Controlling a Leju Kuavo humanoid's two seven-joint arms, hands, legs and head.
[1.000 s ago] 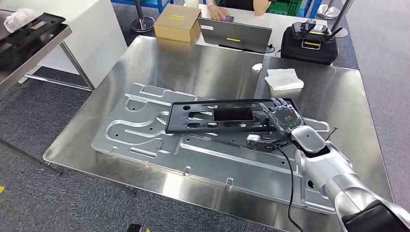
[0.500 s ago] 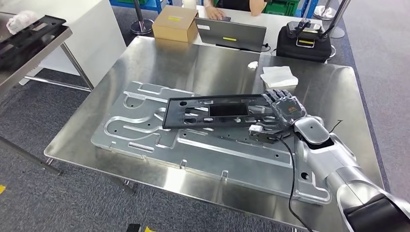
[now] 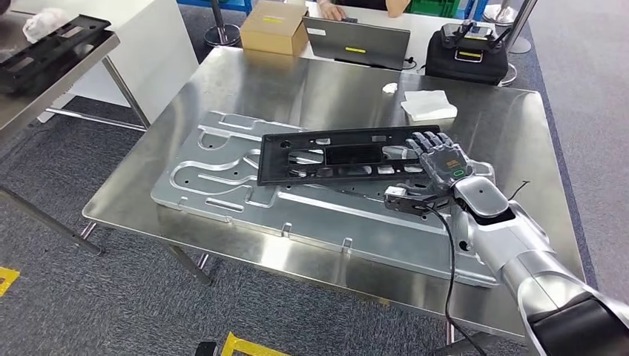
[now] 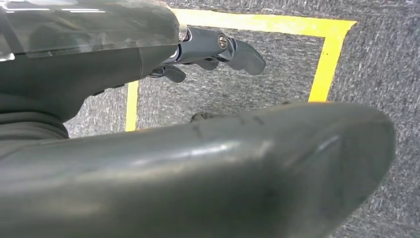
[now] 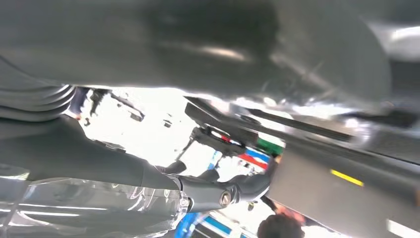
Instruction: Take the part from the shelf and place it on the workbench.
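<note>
Fingers [image 3: 429,143] of right hand [image 3: 443,165] open at black part [image 3: 337,156] low over tabletop [image 3: 245,93]; release done.

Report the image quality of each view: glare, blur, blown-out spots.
Head view: sharp; soft ceiling-light glare on the steel workbench; the long black plastic part and right hand are clear. Left wrist view: grey carpet floor sharp, near thumb blurred. Right wrist view: background blown out white, foreground smeared.

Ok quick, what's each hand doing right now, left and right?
Left hand: holds nothing, fingers loosely curled, hanging over the floor.
Right hand: open at the end of the black part over the workbench.
</note>
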